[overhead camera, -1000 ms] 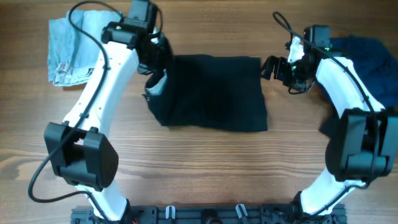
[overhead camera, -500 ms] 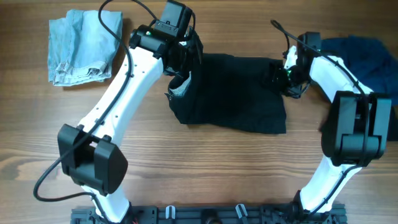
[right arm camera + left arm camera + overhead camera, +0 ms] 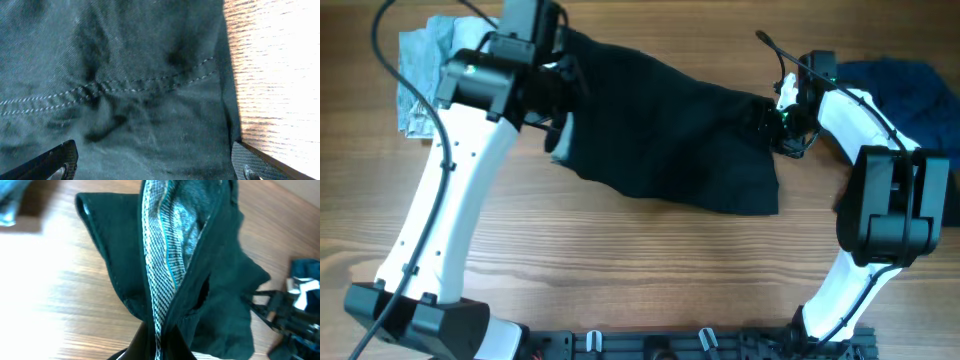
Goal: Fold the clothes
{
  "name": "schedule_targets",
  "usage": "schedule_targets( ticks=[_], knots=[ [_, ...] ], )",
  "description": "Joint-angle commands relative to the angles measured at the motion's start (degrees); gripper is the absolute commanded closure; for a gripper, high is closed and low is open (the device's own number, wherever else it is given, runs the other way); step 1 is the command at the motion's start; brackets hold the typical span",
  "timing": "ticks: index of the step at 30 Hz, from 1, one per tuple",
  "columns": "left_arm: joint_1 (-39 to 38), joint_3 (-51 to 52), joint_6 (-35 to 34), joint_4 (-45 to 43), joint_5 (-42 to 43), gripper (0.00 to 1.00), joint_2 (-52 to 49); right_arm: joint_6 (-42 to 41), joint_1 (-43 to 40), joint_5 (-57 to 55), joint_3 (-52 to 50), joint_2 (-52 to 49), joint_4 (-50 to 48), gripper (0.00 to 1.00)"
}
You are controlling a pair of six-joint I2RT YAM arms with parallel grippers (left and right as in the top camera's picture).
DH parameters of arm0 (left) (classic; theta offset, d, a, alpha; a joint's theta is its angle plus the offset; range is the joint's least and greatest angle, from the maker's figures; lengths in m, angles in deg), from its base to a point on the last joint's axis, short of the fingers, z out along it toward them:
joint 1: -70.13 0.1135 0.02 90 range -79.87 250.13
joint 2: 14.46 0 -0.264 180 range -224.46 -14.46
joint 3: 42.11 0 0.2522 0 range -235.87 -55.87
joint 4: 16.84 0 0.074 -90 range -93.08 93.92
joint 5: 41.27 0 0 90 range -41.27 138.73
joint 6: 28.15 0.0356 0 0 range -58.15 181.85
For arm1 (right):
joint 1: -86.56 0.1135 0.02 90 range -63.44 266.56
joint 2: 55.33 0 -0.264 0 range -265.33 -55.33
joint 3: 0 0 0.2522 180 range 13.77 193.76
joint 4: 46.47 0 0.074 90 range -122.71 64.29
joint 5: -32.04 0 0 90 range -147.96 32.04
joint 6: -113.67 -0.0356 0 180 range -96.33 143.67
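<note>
A dark garment (image 3: pixel 670 140) lies spread across the table's far middle. My left gripper (image 3: pixel 555 95) is shut on its left edge and holds it lifted; in the left wrist view the fabric with its striped inner waistband (image 3: pixel 160 275) hangs from the shut jaws (image 3: pixel 159 342). My right gripper (image 3: pixel 775 122) is open and pressed down on the garment's right edge; in the right wrist view its two fingers (image 3: pixel 152 162) are spread wide over the dark stitched cloth (image 3: pixel 125 90).
A folded light blue denim piece (image 3: pixel 420 70) lies at the far left. A dark blue garment (image 3: pixel 910 90) lies bunched at the far right. Bare wooden table (image 3: pixel 650 270) runs along the front.
My left gripper has pulled the garment's left edge leftward and up, stretching the cloth out wider. The right gripper has stayed on the right edge.
</note>
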Motion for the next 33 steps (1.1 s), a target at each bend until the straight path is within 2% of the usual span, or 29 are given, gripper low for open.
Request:
schedule_targets(
  ticks=[1, 5, 15, 19, 25, 33],
  knots=[
    [5.01, -1.25, 1.64, 1.95, -4.17, 0.96, 0.98, 1.18, 0.35, 0.81, -0.24, -3.41, 1.03, 0.01],
    [10.16, -1.22, 4.11, 4.31, -5.64, 0.96, 0.98, 1.09, 0.50, 0.87, 1.79, -2.51, 2.99, 0.01],
    [9.73, -1.22, 4.42, 3.17, -4.63, 0.96, -0.09, -0.57, 3.61, 0.85, 4.42, 2.34, 4.85, 0.01],
    [6.40, -1.22, 3.89, 2.14, -4.13, 0.96, -3.39, -0.44, 3.61, 0.85, 5.07, 3.41, 6.16, 0.00],
    [-0.70, -1.22, -0.68, -3.98, -4.11, 0.96, -10.51, 1.25, 3.56, 0.79, 5.07, 3.50, 6.78, 0.00],
    [-5.88, -1.25, -4.02, -9.66, -3.67, 0.96, -11.26, 1.16, 3.63, -3.43, 4.98, 3.04, 6.10, 0.01]
  ],
)
